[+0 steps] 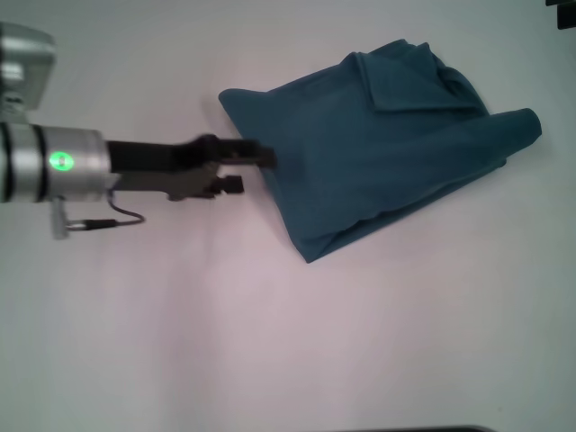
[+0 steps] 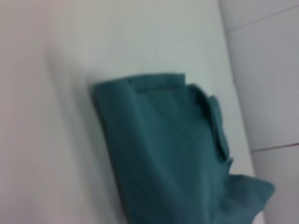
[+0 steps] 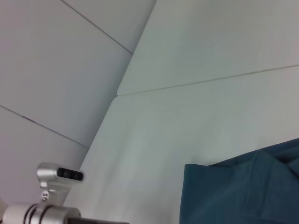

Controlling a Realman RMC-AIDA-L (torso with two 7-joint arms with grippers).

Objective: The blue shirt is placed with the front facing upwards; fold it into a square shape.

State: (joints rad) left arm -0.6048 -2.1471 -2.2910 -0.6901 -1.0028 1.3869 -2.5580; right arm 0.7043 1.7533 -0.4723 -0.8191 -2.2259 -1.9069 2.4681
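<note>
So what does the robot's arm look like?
The left arm is a shiny silver metal tube with black rings and a glowing green light. A thin grey cable loops beneath it. Its left pincer is black, with two narrow fingers. Only the black gripper tips of the right arm are visible.

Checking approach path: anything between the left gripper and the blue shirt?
Nothing visible. In the head view the left gripper is already at the left edge of the blue shirt, with only bare white table around it. The jaws are open and have not gripped the cloth.
</note>
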